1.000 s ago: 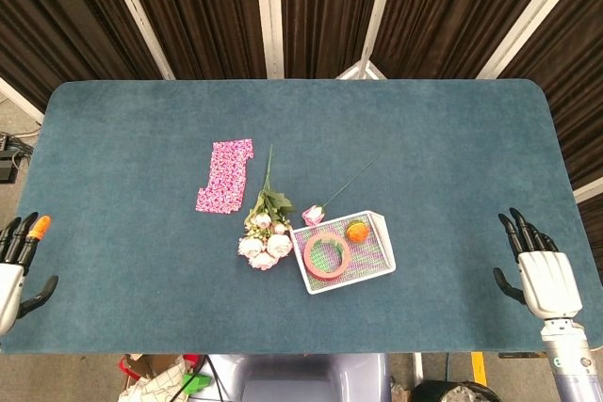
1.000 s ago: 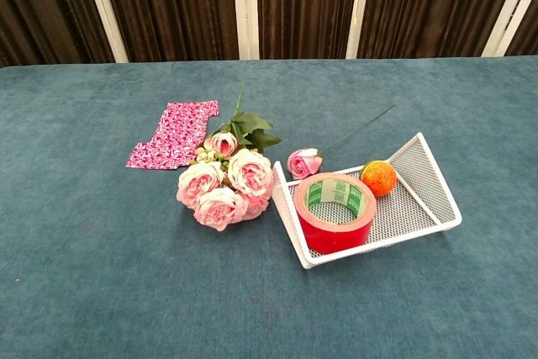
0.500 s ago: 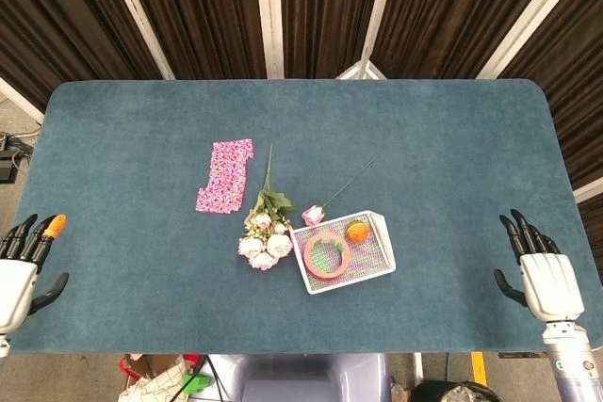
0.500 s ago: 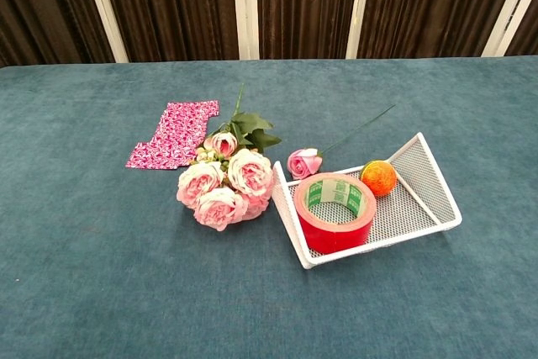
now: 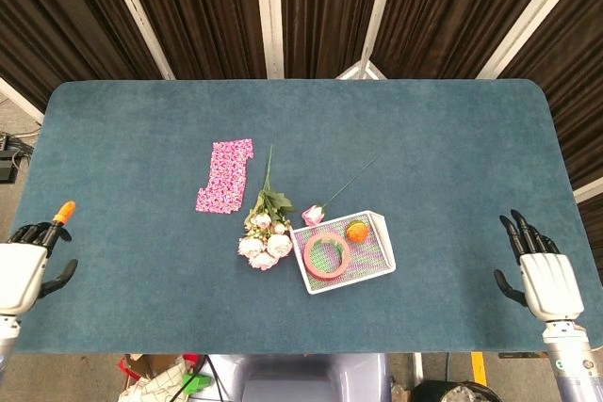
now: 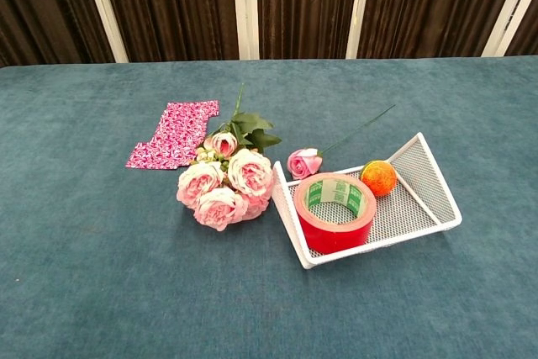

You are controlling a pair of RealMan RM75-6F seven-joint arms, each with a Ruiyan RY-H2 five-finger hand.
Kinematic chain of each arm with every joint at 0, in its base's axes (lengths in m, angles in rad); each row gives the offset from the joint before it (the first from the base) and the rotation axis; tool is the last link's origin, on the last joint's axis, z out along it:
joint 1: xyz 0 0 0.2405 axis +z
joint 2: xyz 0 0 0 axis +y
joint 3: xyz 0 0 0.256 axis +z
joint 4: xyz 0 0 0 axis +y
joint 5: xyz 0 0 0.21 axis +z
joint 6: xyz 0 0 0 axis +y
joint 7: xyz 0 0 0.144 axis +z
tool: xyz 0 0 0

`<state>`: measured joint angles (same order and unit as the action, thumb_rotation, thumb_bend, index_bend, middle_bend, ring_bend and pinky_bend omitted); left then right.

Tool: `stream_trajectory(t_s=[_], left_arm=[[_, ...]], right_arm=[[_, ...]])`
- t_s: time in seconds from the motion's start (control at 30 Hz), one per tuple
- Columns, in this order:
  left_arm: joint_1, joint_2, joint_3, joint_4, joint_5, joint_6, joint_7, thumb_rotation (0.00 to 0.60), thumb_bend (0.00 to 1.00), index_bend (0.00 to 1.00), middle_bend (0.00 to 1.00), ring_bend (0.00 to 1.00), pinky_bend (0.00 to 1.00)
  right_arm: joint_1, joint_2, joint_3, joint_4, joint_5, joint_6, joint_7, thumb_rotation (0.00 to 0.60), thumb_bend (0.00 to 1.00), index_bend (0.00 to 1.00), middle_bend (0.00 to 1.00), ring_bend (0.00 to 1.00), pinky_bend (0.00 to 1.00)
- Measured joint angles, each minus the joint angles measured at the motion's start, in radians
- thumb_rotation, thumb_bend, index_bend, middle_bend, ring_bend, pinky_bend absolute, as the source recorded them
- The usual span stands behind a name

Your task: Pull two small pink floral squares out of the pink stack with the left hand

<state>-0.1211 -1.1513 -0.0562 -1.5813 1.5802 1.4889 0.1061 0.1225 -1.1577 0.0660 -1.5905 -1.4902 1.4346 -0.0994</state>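
Observation:
The pink floral stack (image 5: 226,176) lies flat on the blue table, left of centre; in the chest view the stack (image 6: 174,133) sits behind the bouquet. My left hand (image 5: 28,265) hovers at the table's front left edge, far from the stack, fingers half closed and empty, one fingertip orange. At the front right edge my right hand (image 5: 539,275) is spread with nothing in it. Neither hand shows in the chest view.
A bouquet of pink roses (image 5: 265,237) lies right of the stack, with a single rosebud (image 5: 314,215) beside it. A white mesh tray (image 5: 375,265) holds a red tape roll (image 5: 327,255) and an orange ball (image 5: 357,232).
My left hand has moved slightly forward and inward over the table's front left edge. The right hand and all objects stay still.

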Motion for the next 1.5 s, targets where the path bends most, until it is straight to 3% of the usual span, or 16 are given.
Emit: stream_trajectory(t_s=[0.17,0.4,0.63,0.83,1.1,1.5], left_arm=[[-0.062,0.01,-0.029,-0.042,-0.052,-0.111,0.054,0.6,0.83,0.0,0.81,0.67,0.6],[-0.17,0.03,-0.066,-0.099,-0.179,-0.311,0.139,0.6,0.9,0.0,0.82,0.7,0.61],[-0.3,0.025,-0.103,-0.119,-0.377,-0.512,0.257,0.6,0.99,0.0,0.83,0.72,0.61],[-0.408,0.005,-0.123,-0.117,-0.559,-0.615,0.367,0.6,1.0,0.0,0.83,0.74,0.61],[-0.544,-0.051,-0.109,-0.108,-0.793,-0.657,0.551,0.6,1.0,0.0,0.83,0.74,0.61],[-0.738,-0.219,-0.048,-0.052,-1.084,-0.603,0.756,0.6,1.0,0.0,0.83,0.74,0.62]], right_arm=[[0.0,0.002,0.0,0.004,0.005,-0.004,0.007,0.6,0.37,0.0,0.05,0.15,0.26],[0.002,0.0,0.001,0.006,0.006,-0.006,0.004,0.6,0.37,0.0,0.05,0.15,0.26],[0.004,-0.002,0.002,0.006,0.013,-0.013,-0.002,0.6,0.37,0.0,0.05,0.15,0.26],[0.002,0.0,0.004,0.008,0.017,-0.009,0.005,0.6,0.37,0.0,0.05,0.15,0.26],[-0.001,0.004,0.006,0.011,0.021,-0.006,0.015,0.6,0.37,0.0,0.05,0.15,0.26],[-0.002,0.008,0.011,0.018,0.027,-0.006,0.034,0.6,0.37,0.0,0.05,0.15,0.26]])
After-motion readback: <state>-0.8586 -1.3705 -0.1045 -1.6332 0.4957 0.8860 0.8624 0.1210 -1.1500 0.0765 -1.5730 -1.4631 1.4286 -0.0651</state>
